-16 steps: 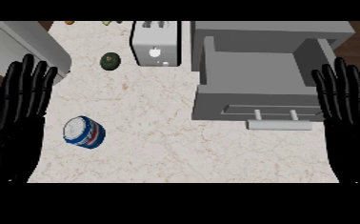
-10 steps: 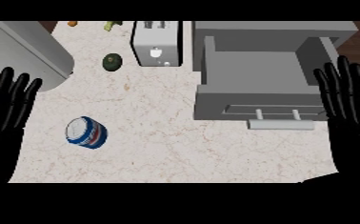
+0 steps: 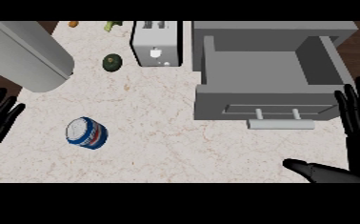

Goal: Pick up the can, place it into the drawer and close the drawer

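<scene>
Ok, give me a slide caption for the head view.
Blue-and-white can lies on the speckled counter, open grey drawer waiting, right hand and left hand at the edges.

The counter (image 3: 175,142) filling most of the frame looks like pale, speckled stone with faint brown veins and a matt finish. At the right, the open drawer (image 3: 267,82) is flat matt grey, its handle (image 3: 280,124) a lighter, smooth grey. The toaster (image 3: 156,46) at upper centre is smooth and pale, metal-like. The can (image 3: 86,133) at lower left has a glossy blue-and-white printed wall. Both hands, left (image 3: 7,116) and right (image 3: 349,113), are matt black.
</scene>
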Controlling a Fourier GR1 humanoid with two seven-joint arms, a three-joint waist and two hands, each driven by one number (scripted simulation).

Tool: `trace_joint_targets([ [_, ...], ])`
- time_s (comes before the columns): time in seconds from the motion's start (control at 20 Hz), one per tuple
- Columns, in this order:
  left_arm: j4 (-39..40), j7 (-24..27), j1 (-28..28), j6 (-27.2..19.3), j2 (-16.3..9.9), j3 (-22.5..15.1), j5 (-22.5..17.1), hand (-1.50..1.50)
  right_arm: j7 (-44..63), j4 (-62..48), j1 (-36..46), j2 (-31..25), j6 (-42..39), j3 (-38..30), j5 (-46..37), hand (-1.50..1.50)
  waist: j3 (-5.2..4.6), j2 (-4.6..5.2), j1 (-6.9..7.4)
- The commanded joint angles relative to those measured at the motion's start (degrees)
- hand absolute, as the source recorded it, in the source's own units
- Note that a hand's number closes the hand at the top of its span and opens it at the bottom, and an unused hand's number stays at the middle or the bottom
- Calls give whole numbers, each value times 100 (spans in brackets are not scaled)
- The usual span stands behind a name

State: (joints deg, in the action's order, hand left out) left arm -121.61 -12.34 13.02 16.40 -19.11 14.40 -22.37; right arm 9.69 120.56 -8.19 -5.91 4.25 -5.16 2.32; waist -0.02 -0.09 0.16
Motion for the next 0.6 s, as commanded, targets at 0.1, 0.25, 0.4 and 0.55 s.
trace_joint_targets([
  [0.1,-305,-658,96,316,-195,563,-691,-150,-98,-71,-244,-206,-378,-634,511,-150,5,2,-9],
  [0.25,-400,-547,484,602,-236,1040,-1095,-150,-371,42,-848,-318,-864,-1040,1050,-150,5,-6,-15],
  [0.4,-591,-722,558,693,-160,1255,-1185,-150,-465,-70,-823,-348,-1033,-1290,1176,-150,4,-2,-8],
  [0.55,-203,-668,607,693,93,1282,-1270,-150,-710,94,-1268,-223,-1261,-1362,1226,-150,3,-2,-34],
])
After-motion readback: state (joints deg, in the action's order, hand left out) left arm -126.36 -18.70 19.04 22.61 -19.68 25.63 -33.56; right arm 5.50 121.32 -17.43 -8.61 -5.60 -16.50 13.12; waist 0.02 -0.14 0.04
